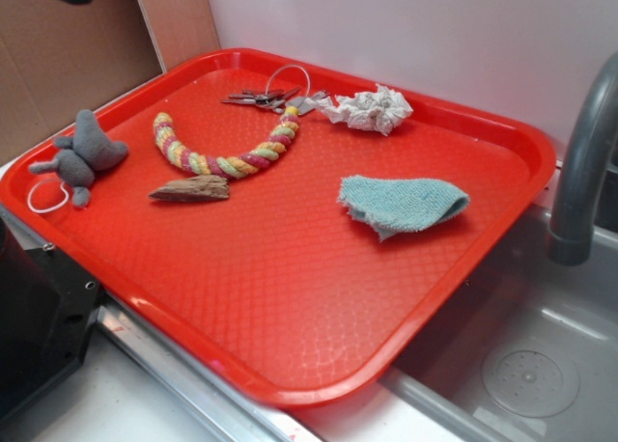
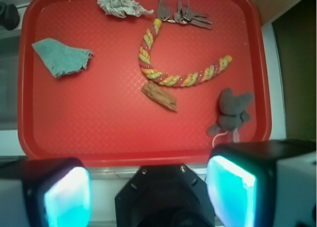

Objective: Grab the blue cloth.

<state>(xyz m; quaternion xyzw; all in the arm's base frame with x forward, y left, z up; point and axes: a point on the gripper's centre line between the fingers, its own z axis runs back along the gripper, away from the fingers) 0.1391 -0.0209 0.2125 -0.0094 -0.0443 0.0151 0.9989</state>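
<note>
Red plastic tray (image 1: 290,307) carries all. Near its faucet-side edge: folded teal-blue terry cloth (image 1: 401,203). Toward tray's centre: twisted multicoloured rope (image 1: 227,152), brown wood chip (image 1: 190,189).

blue cloth (image 1: 401,203) (image 2: 62,57) | teal terry, frayed, crumpled flat | lying on tray

— From my wrist feed, what sits ahead of the gripper (image 2: 148,197)?

— The tray (image 2: 99,138). Cloth (image 2: 62,57) far ahead-left, paper wad (image 2: 119,4) beyond it. Rope (image 2: 173,63) straight ahead, keys (image 2: 183,14) behind it, wood chip (image 2: 159,96) nearer me, plush toy (image 2: 233,110) ahead-right.
</note>
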